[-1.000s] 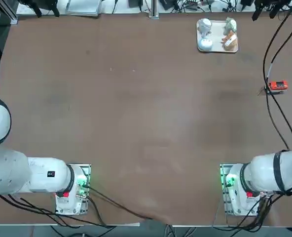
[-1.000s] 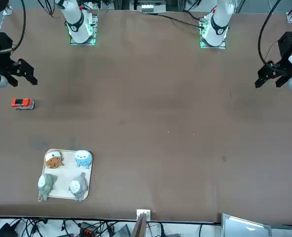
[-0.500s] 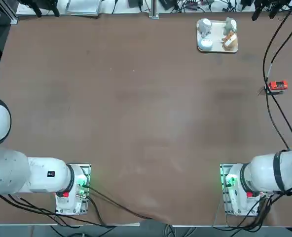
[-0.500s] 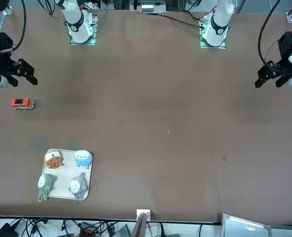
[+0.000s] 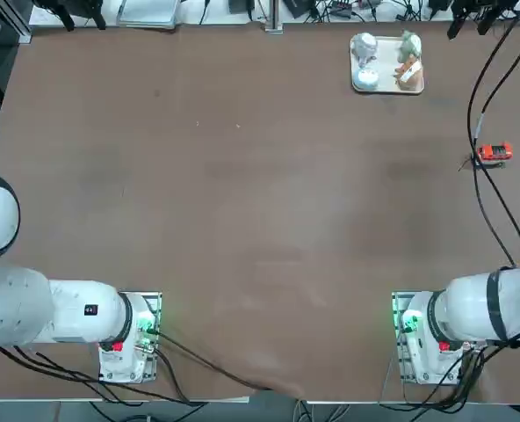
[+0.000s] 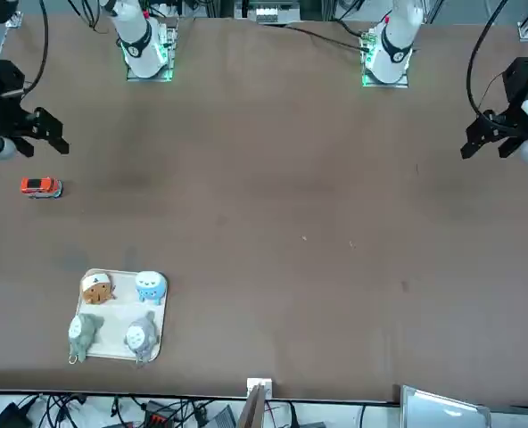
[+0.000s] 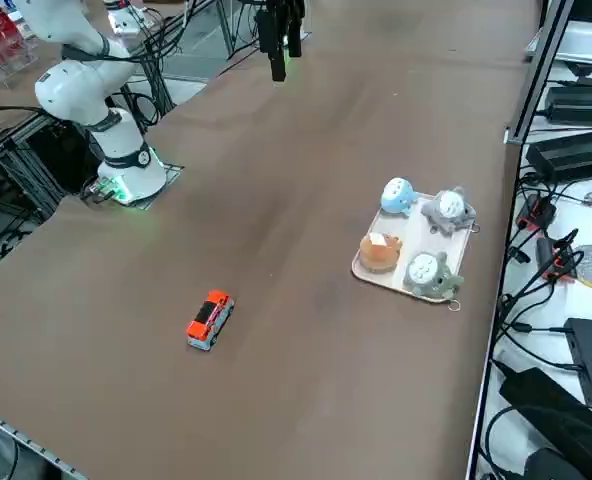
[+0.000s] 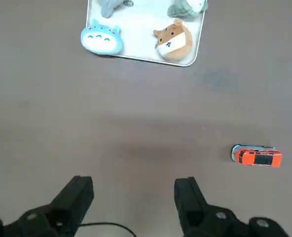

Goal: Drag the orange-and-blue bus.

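Observation:
The orange-and-blue bus (image 5: 494,152) is a tiny red-orange toy lying on the brown table near its right edge, also seen from across the table (image 6: 41,186), from the side (image 7: 210,320) and in the wrist view (image 8: 257,156). My right gripper (image 8: 134,197) hangs high above the table and is open, with nothing between its fingers. In the wrist view the bus lies off to one side of the black fingers (image 8: 188,192), well apart from them. From the front, the gripper (image 6: 57,134) hovers above the table's edge, on the robot's side of the bus.
A white tray (image 5: 387,83) at the far right holds several small figurines, an orange-and-tan one (image 8: 173,42) and a blue one (image 8: 101,38) among them. Black cables (image 5: 484,189) run along the table's right edge past the bus. Both arm bases (image 5: 422,338) stand at the near edge.
The right gripper has shifted only slightly high above the table. The bus and the tray have not moved.

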`<action>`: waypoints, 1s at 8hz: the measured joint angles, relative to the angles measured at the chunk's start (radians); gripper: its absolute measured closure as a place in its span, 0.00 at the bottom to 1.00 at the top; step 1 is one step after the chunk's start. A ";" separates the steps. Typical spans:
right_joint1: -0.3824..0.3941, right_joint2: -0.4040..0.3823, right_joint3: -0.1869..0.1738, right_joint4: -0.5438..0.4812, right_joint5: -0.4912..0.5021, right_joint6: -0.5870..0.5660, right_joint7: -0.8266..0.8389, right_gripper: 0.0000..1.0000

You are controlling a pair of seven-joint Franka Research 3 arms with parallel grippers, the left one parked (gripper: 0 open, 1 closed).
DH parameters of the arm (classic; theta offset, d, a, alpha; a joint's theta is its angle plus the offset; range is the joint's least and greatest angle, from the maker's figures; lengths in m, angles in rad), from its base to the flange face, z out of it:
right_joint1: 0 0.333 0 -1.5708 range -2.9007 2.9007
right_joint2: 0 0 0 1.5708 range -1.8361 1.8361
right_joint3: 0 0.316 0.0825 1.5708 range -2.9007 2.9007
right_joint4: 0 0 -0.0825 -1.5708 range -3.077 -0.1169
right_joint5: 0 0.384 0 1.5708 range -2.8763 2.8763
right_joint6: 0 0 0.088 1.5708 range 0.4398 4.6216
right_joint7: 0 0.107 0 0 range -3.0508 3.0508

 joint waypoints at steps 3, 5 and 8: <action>-0.008 0.014 -0.005 0.002 -0.001 -0.118 0.014 0.00; -0.044 0.014 -0.009 0.003 -0.008 -0.220 0.140 0.00; -0.104 0.024 -0.012 0.000 -0.012 -0.286 0.425 0.01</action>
